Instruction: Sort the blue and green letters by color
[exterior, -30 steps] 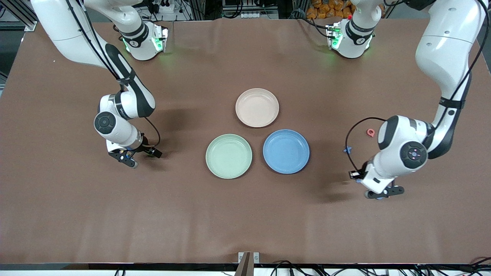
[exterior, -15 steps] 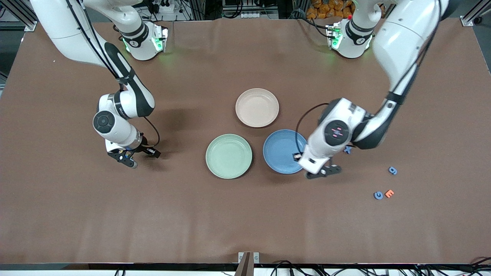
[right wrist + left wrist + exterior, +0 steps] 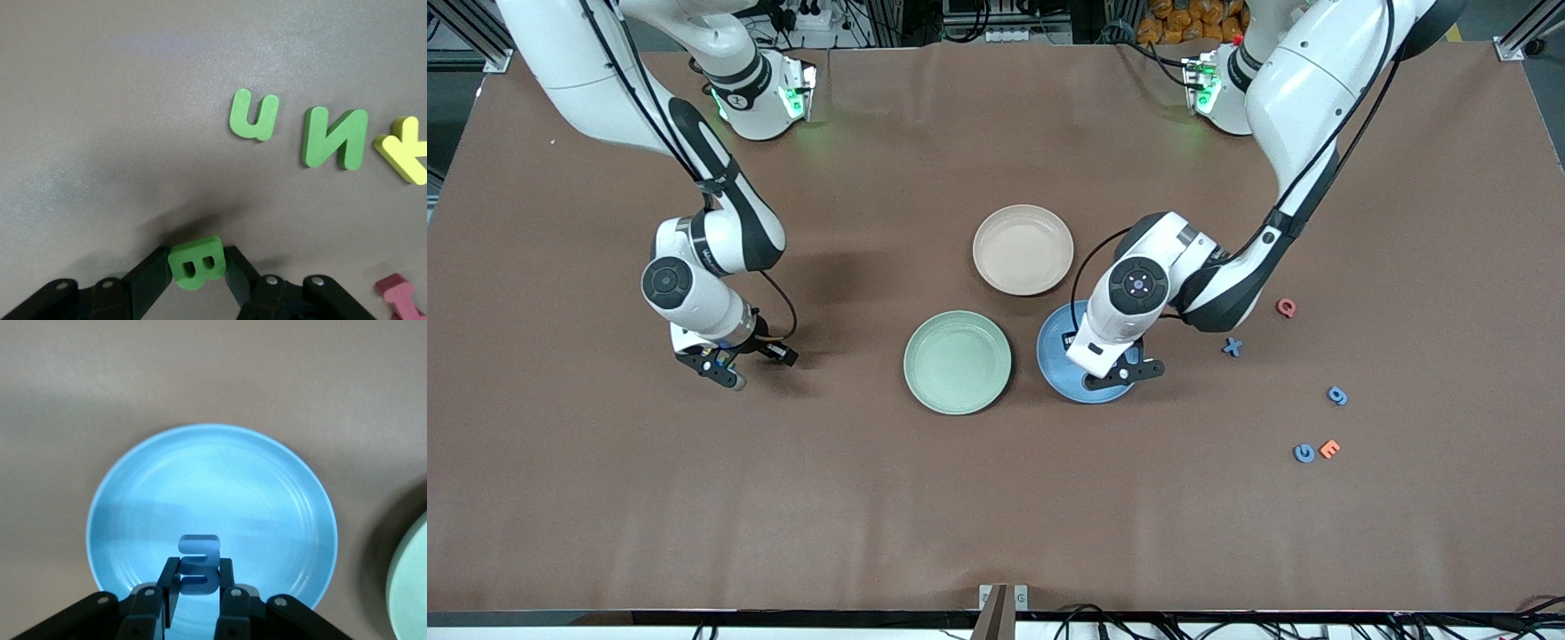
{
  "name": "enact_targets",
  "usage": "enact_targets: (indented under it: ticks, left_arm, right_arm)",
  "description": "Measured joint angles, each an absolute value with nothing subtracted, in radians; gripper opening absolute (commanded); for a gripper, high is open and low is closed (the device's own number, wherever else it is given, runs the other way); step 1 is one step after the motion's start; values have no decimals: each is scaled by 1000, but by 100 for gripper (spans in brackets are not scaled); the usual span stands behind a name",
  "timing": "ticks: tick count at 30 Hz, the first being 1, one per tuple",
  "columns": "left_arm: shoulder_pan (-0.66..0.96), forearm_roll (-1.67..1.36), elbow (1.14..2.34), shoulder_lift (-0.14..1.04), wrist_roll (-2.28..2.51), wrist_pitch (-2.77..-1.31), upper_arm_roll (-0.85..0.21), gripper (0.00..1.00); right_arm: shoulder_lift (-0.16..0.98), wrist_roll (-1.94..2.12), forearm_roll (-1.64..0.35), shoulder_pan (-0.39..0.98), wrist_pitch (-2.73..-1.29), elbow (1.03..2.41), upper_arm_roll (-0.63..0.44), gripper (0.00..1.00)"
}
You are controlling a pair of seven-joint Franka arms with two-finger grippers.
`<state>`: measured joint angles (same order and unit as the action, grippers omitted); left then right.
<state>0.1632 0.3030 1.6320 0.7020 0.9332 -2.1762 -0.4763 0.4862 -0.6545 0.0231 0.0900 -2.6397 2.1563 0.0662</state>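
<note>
Your left claw (image 3: 199, 600) pinching blue E (image 3: 199, 563) over empty blue plate (image 3: 1060, 369). Right claw (image 3: 195, 280) pinching green B (image 3: 195, 261) at table level. Green plate (image 3: 957, 362) empty. Blue X (image 3: 1232, 347), 9 (image 3: 1336, 395), G (image 3: 1304, 453), green U (image 3: 254, 115), N (image 3: 335, 138) unsorted.
</note>
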Motion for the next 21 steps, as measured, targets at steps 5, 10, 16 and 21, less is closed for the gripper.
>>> enact_targets:
  ticks: [5,10,16,21]
  left_arm:
    - [160,303,1632,706,933,-2176,-474,100]
    - [154,303,1632,706,932,-2176,-472,100]
    - [125,316,1645,703,914,-2172,-466,100]
    - [50,327,1677,681,822,-2170,-465,100]
  right_arm:
    - [483,-654,23,84,-2640,2147,65,0]
    - [465,-651,24,70,-2617,2133,65,0]
    - [449,-649,24,62,-2587,2119,65,0]
    - [447,-650,24,62,-2580,2105,66,0]
